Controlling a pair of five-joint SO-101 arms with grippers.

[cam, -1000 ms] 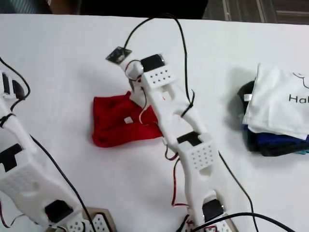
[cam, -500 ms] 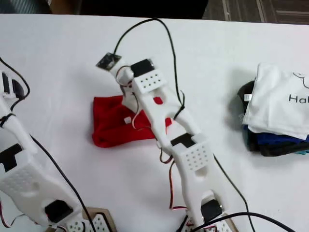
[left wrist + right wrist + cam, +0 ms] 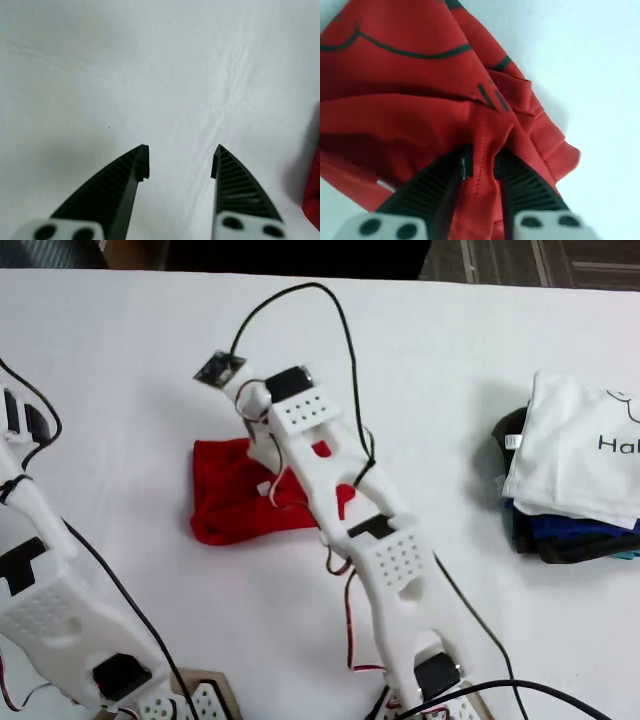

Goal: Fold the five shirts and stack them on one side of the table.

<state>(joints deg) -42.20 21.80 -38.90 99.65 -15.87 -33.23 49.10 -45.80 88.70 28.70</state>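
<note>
A red shirt [image 3: 235, 502] lies crumpled in the middle of the white table [image 3: 120, 370]. My right arm stretches over it, hiding its right part. In the right wrist view my right gripper [image 3: 481, 167] is shut on a pinched fold of the red shirt [image 3: 415, 100], which has dark printed lines. A stack of folded shirts [image 3: 575, 475] sits at the table's right side, a white one on top, blue and dark ones beneath. My left gripper [image 3: 180, 162] stands open over bare table with nothing between its fingers; an edge of the red shirt [image 3: 314, 190] shows beside it.
My left arm [image 3: 50, 610] stands at the table's left front corner. Black cables [image 3: 350, 350] loop from the right arm over the table's far middle. Bare table lies at the far left and between the red shirt and the stack.
My right arm has swung to the left over the red shirt, and the shirt's right edge now shows beyond it. The left arm has kept still.
</note>
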